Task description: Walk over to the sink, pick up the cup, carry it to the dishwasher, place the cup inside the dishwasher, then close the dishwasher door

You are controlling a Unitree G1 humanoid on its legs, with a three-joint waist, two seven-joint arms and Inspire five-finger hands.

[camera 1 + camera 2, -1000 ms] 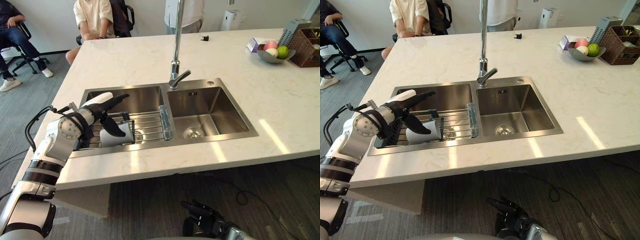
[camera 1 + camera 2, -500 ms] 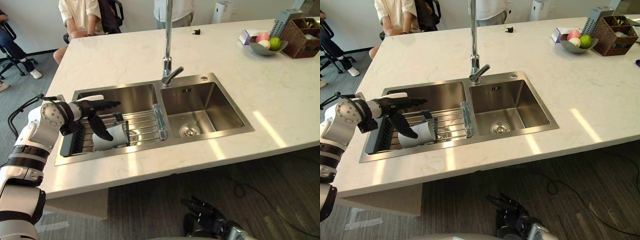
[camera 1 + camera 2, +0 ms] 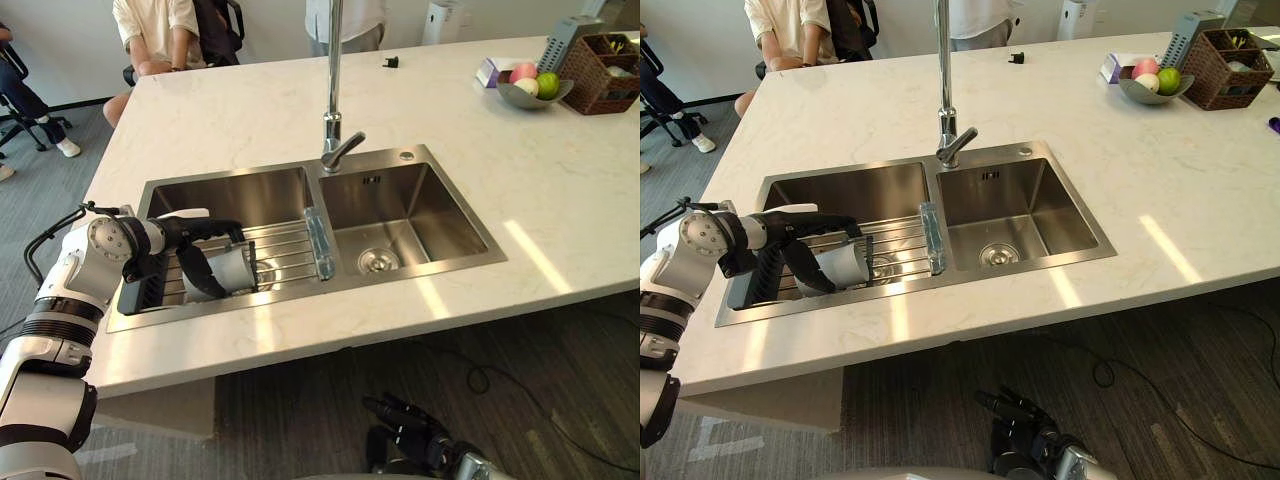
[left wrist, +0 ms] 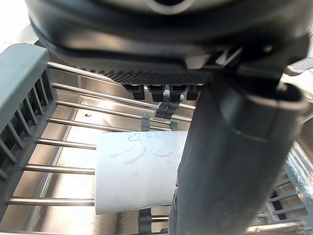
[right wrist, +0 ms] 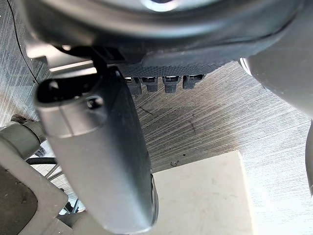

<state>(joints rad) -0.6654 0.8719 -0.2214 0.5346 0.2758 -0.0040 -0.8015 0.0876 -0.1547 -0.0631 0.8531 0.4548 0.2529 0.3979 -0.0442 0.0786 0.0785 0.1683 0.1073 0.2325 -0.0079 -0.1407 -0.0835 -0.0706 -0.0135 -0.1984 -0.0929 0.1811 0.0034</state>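
Observation:
A white cup (image 3: 234, 268) lies on its side on the wire rack (image 3: 285, 250) across the left basin of the steel sink (image 3: 400, 155). My left hand (image 3: 190, 232) is down over it, with straight fingers (image 3: 222, 227) reaching across the top of the cup and the thumb (image 3: 203, 275) hanging in front of its near end. In the left wrist view, rack bars show between the fingers and the cup (image 4: 137, 171), so the hand is open around it and not gripping. My right hand (image 3: 410, 428) hangs low below the counter edge, fingers relaxed and holding nothing.
A dark slotted caddy (image 3: 140, 290) sits on the rack just left of the cup. The tall faucet (image 3: 332, 90) stands behind the basins. A fruit bowl (image 3: 525, 88) and a wicker basket (image 3: 605, 65) sit at the counter's far right. People sit beyond the counter (image 3: 165, 30).
My left hand has dropped from above the rack onto the cup, its fingers now over the top and the thumb in front. The cup has not moved. The right hand stays put.

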